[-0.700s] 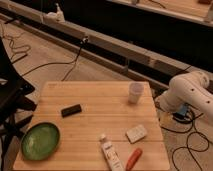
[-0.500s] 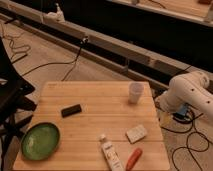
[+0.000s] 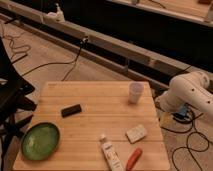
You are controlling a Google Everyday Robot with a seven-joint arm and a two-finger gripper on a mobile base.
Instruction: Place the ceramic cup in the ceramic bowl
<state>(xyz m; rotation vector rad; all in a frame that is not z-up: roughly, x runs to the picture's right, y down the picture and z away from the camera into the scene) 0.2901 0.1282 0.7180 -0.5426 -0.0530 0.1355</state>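
Claw (image 3: 176, 110) beyond table (image 3: 100, 102) right edge

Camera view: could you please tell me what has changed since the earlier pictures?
Nothing visibly changed. The ceramic cup stands near the far right corner of the table, the ceramic bowl at the near left, the arm beside the right edge; the gripper is out of view.

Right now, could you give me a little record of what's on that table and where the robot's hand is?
table: wooden
cup: white, upright, far right corner
bowl: green, nothing in it, near left corner
black bar: left of middle
white block: near right
tube: at near edge
red item: beside the tube
arm: white, off the table's right side
gripper: not in view
task: cup not yet in bowl
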